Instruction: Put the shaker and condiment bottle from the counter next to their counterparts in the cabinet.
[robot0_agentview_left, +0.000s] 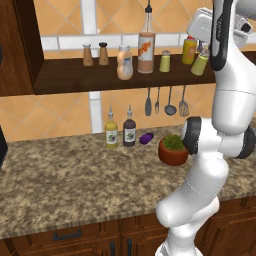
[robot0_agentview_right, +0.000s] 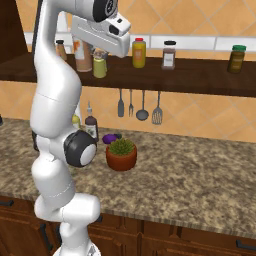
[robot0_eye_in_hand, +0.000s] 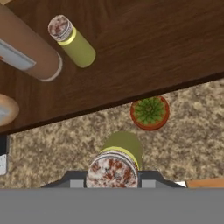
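My gripper (robot0_agentview_left: 202, 52) (robot0_agentview_right: 100, 54) (robot0_eye_in_hand: 113, 180) is shut on the yellow-green shaker (robot0_agentview_left: 200, 64) (robot0_agentview_right: 100, 66) (robot0_eye_in_hand: 117, 159), holding it at shelf height, just off the cabinet shelf's (robot0_agentview_left: 75, 76) (robot0_eye_in_hand: 153, 43) front edge and over the counter. On the shelf stands its counterpart, a matching small shaker (robot0_agentview_left: 165, 61) (robot0_eye_in_hand: 72, 42), to the right of the tall orange-labelled spouted bottle (robot0_agentview_left: 146, 46) (robot0_eye_in_hand: 27, 51). The squat peach-orange condiment bottle (robot0_agentview_left: 124, 63) (robot0_eye_in_hand: 6, 109) stands on the shelf just left of the tall bottle.
A brown shaker pair (robot0_agentview_left: 95, 54) and a yellow red-capped bottle (robot0_agentview_left: 189, 50) (robot0_agentview_right: 139, 52) share the shelf, with two jars (robot0_agentview_right: 169, 55) further right. Utensils (robot0_agentview_left: 165, 102) hang below. On the counter (robot0_agentview_left: 60, 175) are two sauce bottles (robot0_agentview_left: 120, 132), a purple item (robot0_agentview_left: 146, 138) and a potted plant (robot0_agentview_left: 173, 150) (robot0_eye_in_hand: 149, 112).
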